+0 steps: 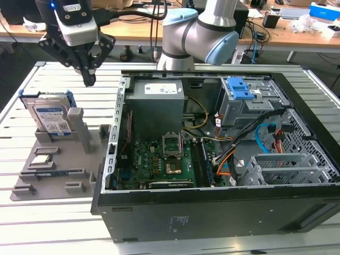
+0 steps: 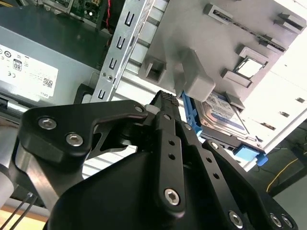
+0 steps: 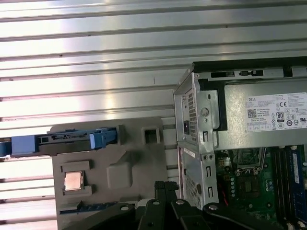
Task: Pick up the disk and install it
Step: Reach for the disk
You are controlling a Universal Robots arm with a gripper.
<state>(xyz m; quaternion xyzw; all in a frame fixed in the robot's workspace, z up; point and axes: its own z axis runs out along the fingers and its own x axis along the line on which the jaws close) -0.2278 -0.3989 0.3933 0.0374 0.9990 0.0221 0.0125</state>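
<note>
In the exterior view, found the black metal gripper (image 1: 90, 79) empty, fingers pressed together, apart from the flat silver blue-framed disk (image 1: 50, 118), upright in a grey plastic tray (image 1: 21, 188). In the second wrist view, saw that disk (image 2: 223, 112) beyond the fingers (image 2: 167, 103). In the first wrist view, saw the disk (image 3: 62, 143) edge-on.

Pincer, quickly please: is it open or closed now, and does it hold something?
The pincer is closed and holds nothing; the disk stands in the grey holder, apart from it.
</note>
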